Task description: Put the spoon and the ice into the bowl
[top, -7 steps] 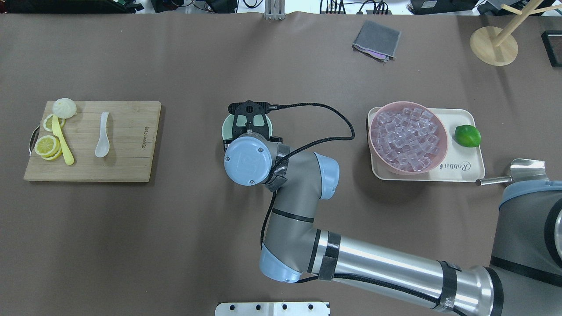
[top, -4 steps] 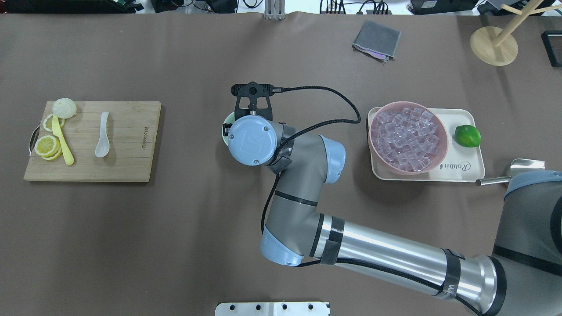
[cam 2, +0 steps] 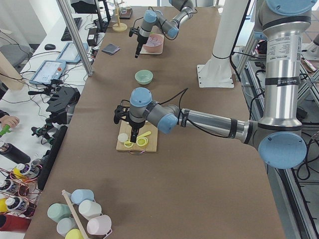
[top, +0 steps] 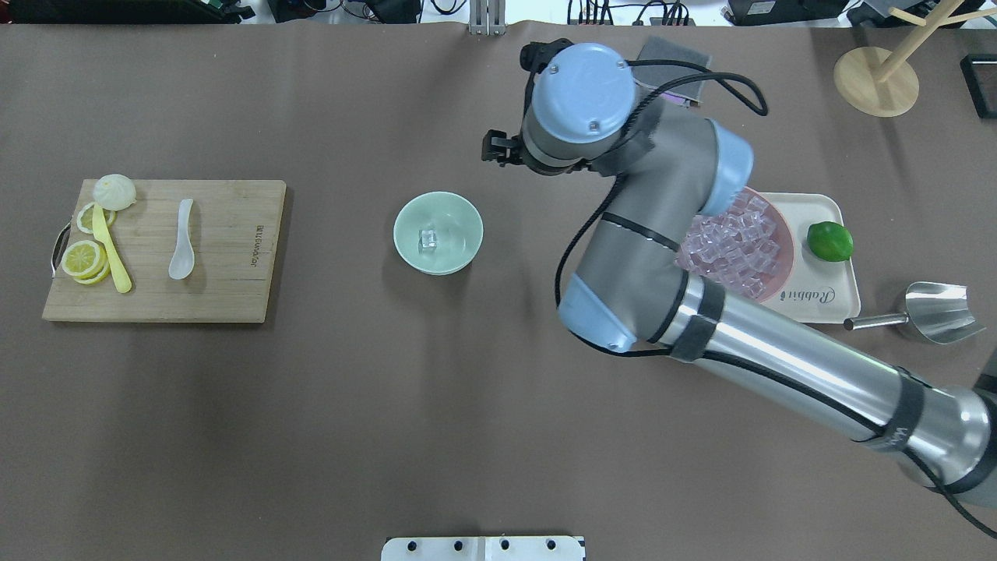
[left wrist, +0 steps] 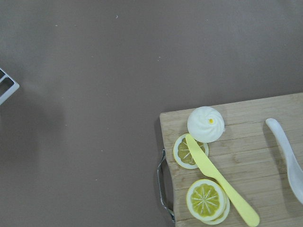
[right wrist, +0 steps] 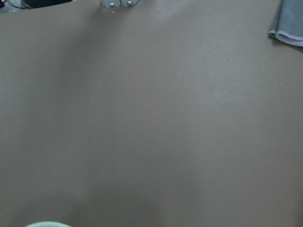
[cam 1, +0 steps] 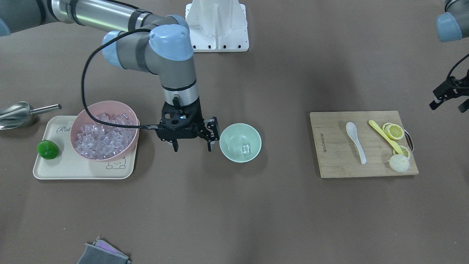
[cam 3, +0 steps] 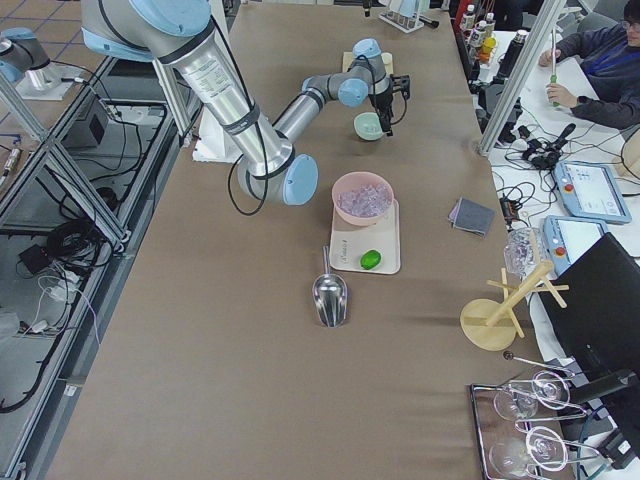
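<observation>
The mint-green bowl stands mid-table with one clear ice cube inside; both also show in the front view, bowl and ice cube. The white spoon lies on the wooden cutting board, far left; it also shows in the left wrist view. My right gripper is open and empty, beside the bowl on the pink bowl's side. My left gripper is open and empty, beyond the board's outer end.
A pink bowl full of ice cubes and a lime sit on a cream tray. A metal scoop lies beside it. A yellow knife, lemon slices and a bun are on the board. A grey cloth lies at the far edge.
My right arm has moved off the mint-green bowl, away toward the far right. The bowl is uncovered and an ice cube shows in it.
</observation>
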Controlling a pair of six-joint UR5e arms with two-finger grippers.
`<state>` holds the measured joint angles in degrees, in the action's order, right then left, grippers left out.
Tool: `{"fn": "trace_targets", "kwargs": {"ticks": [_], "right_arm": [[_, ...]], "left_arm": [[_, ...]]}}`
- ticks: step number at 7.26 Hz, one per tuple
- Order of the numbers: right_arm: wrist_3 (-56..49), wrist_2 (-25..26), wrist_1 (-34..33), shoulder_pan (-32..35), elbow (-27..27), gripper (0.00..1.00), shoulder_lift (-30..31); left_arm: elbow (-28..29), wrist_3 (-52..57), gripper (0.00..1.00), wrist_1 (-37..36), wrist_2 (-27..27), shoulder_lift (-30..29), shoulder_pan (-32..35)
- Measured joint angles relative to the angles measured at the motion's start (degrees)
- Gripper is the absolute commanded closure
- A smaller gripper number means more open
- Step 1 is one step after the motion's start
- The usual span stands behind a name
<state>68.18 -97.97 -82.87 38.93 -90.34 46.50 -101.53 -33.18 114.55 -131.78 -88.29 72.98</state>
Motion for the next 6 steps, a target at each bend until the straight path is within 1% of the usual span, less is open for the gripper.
{"fn": "trace_targets", "kwargs": {"ticks": [2,3,5,6], "right_arm": [[-6.7,-5.4,-5.9,4.9,-10.3,0.01,7.1],[-10.4,-8.1,-7.6,7.4,-14.5,0.01,10.6],[-18.7,-13.8,-8.1,12.8,-20.7,0.01,18.5],[-23.3,-16.7,-8.1,16.0,-22.9,0.01,22.4]], "left_arm": [[0.7,-9.1,0.02,1.0,3.9,-3.0,-6.6],[1.6,-12.4,0.02,1.1,6.0,-5.1,-9.5],[4.2,-15.8,0.02,1.3,9.7,-8.7,-13.6],[6.2,-16.3,0.03,1.3,11.1,-10.7,-14.6]]}}
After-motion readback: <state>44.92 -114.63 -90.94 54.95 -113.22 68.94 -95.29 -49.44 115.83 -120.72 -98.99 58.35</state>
